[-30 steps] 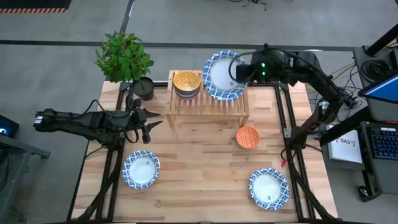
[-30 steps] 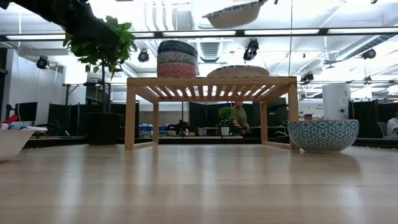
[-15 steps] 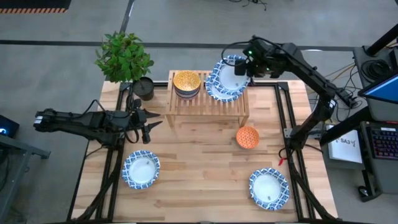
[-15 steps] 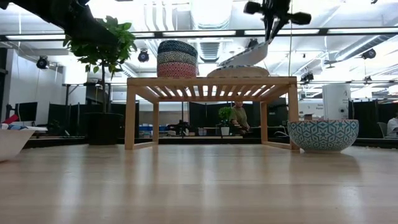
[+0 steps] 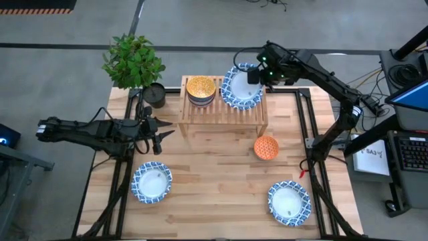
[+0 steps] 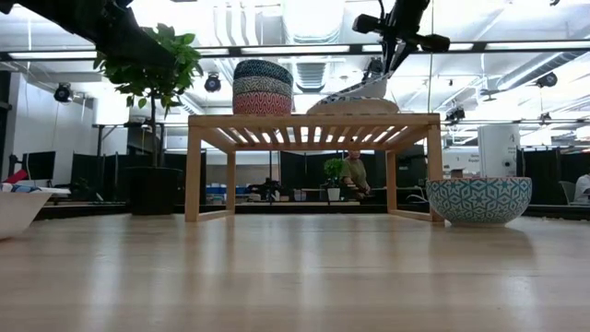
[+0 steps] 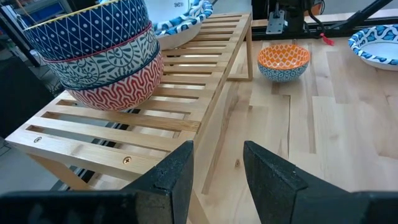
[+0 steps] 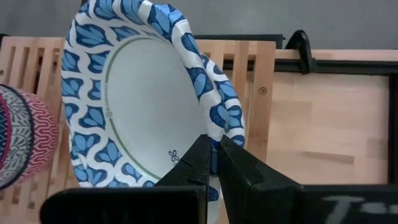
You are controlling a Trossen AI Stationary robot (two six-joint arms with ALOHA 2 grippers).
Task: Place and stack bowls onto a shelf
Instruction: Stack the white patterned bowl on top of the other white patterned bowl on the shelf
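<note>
My right gripper [image 5: 253, 73] is over the shelf's [image 5: 224, 115] right half, shut on a wide blue-rimmed bowl [image 5: 241, 88]. In the low view that bowl [image 6: 358, 89] tilts above a second wide bowl [image 6: 353, 107] lying on the slats. A stack of three small bowls [image 5: 200, 90] stands on the shelf's left half. The orange small bowl [image 5: 266, 147] sits on the table right of the shelf. Two more wide bowls [image 5: 152, 182] [image 5: 289, 203] lie near the front edge. My left gripper [image 5: 160, 131] waits open, left of the shelf. My right gripper pinches the wide bowl's rim [image 8: 215, 132] between its two fingers [image 8: 198, 163], one inside the bowl and one outside. It comes from above, pointing down. The held side [image 6: 382, 81] is raised, so the bowl tilts. Its low side meets the bowl beneath it on the shelf.
A potted plant [image 5: 134, 61] in a dark pot [image 5: 154, 95] stands at the far left corner beside the shelf. Bare tabletop [image 5: 214, 181] lies between the two front bowls. A person [image 6: 353, 175] shows far behind the table.
My right gripper has come down from high above the shelf with the wide bowl, shifting slightly toward the table's left. The bowl has dropped from well above the shelf to rest tilted on the wide bowl lying there. The gripper stays shut on its rim.
</note>
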